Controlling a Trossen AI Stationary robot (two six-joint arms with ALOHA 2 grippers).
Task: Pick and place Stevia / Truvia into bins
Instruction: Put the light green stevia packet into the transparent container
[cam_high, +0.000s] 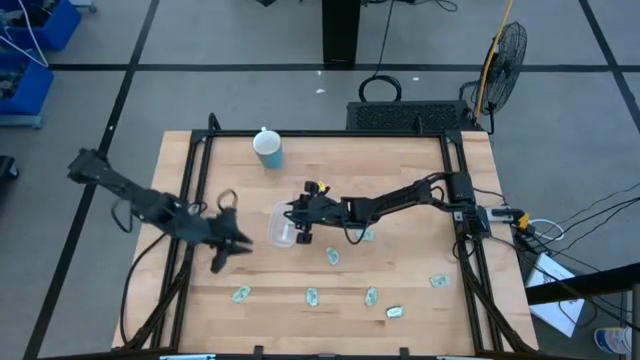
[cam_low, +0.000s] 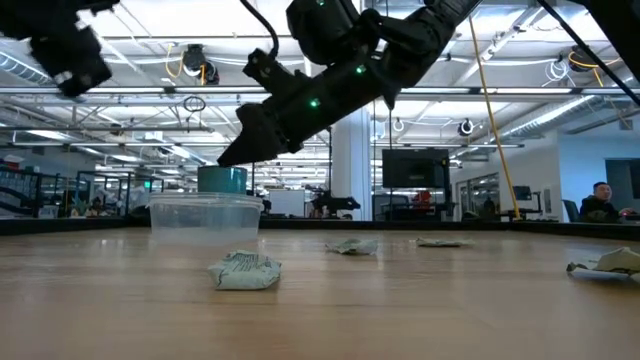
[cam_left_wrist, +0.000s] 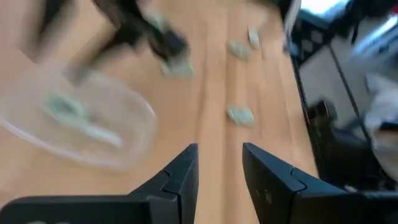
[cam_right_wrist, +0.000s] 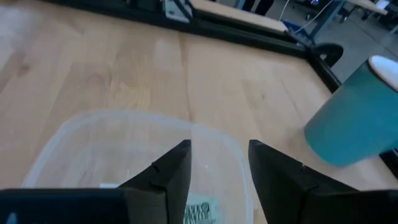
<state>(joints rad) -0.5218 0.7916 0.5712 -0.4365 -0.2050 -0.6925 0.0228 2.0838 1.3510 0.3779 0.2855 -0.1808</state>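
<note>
The clear container (cam_high: 281, 224) stands on the table's middle, with a pale green sachet (cam_right_wrist: 200, 209) lying inside it. My right gripper (cam_right_wrist: 217, 167) hovers open over the container's right rim, fingers empty. My left gripper (cam_high: 236, 246) is open and raised above the table, just left of the container and touching nothing. Several more sachets lie flat on the wood: one near the container (cam_high: 332, 257), one under the right arm (cam_high: 367, 236), and a row along the near edge (cam_high: 312, 296). In the low view a crumpled sachet (cam_low: 245, 270) lies in front of the container (cam_low: 205, 215).
A light blue cup with a white inside (cam_high: 268, 148) stands behind the container, toward the far edge. Black frame rails (cam_high: 205, 150) run along the table's left and right sides. Bare wood lies between the container and the near row of sachets.
</note>
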